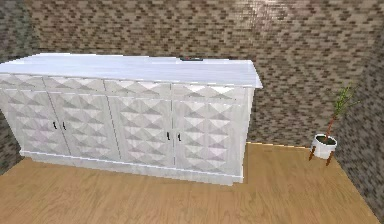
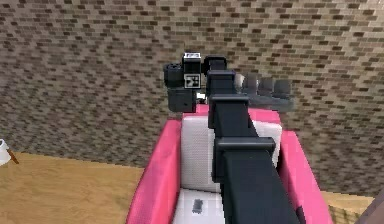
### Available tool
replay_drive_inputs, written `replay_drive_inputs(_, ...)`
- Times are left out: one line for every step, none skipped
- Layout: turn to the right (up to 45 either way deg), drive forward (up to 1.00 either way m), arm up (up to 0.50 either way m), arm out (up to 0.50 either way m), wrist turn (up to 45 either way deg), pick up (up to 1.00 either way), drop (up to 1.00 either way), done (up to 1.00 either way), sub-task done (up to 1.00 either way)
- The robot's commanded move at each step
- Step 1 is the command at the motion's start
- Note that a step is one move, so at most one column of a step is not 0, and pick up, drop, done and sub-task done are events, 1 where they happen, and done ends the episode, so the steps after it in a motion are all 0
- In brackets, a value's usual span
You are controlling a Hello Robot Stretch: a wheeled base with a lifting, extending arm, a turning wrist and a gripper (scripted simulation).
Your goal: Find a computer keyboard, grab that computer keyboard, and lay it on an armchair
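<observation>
Keyboard [image 2: 266, 92] sits at one o'clock above the armchair [image 2: 150, 180]. I cannot tell my pincer's [image 2: 180, 92] state, so I should lower it slowly and flat.

white sideboard [image 1: 125, 120] — wood floor [image 1: 150, 200], seemingly brick wall [image 1: 200, 30]

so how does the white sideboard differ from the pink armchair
The sideboard is all white; the armchair is pink with a pale seat cushion. The sideboard's front has faceted door panels; the armchair's sides are plain. Both stand on wood floor against a speckled wall.
</observation>
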Motion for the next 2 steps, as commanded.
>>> replay_drive_inputs(0.0,0.00,0.00,0.00,33.0,0.00,0.00,0.00,0.00)
replay_drive_inputs(0.0,0.00,-0.46,0.00,0.0,0.00,0.00,0.00,0.00)
